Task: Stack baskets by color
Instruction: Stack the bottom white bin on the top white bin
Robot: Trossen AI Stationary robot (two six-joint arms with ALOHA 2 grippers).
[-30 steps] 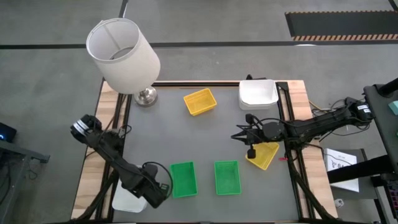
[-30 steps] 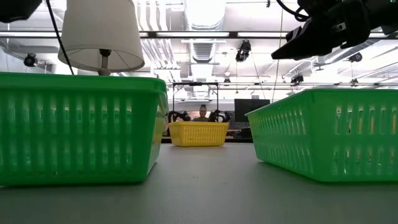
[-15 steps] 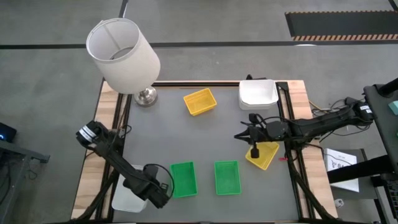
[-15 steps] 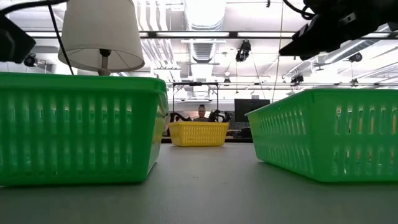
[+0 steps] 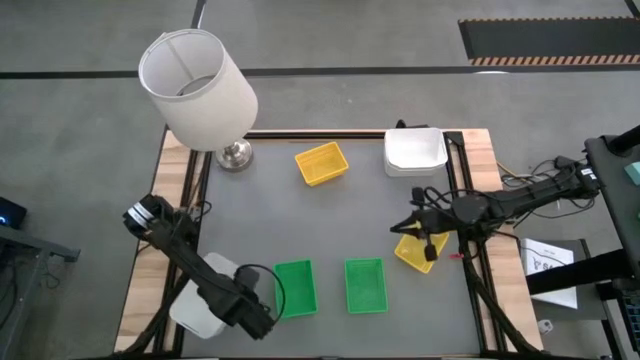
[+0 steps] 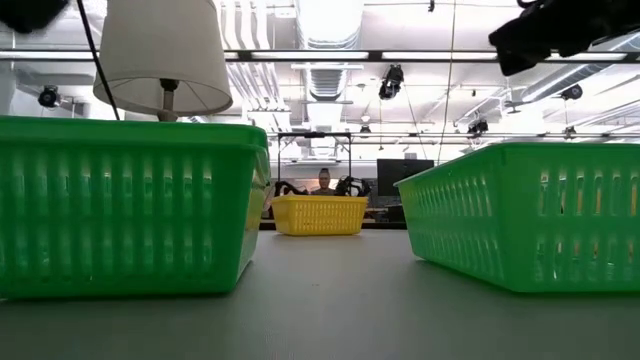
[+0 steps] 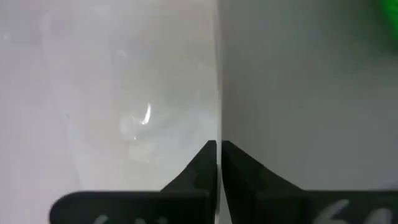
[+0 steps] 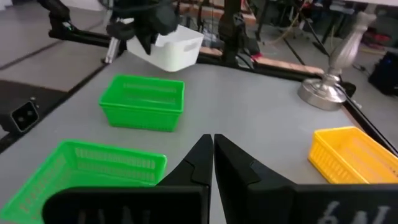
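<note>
Two grippers closed, one of them clamped on a basket.
High view: the left gripper point(image 5: 248, 305), lower left, is clamped on the wall of a white rectangular plastic basket point(image 5: 196, 305); two green plastic baskets point(image 5: 294, 288) lie side by side at lower centre. The right gripper point(image 5: 400, 226), fingers together and holding nothing, hangs above a tilted yellow plastic basket point(image 5: 415, 252) at the table's right edge. Another yellow basket point(image 5: 321, 163) and a second white basket point(image 5: 416, 150) sit along the top, right of a white cylindrical lampshade point(image 5: 195, 90). Low view: the green pair fills the foreground. Left wrist view: a thin white wall stands between the fingers. Right wrist view: the clamped basket hangs clear of the table.
</note>
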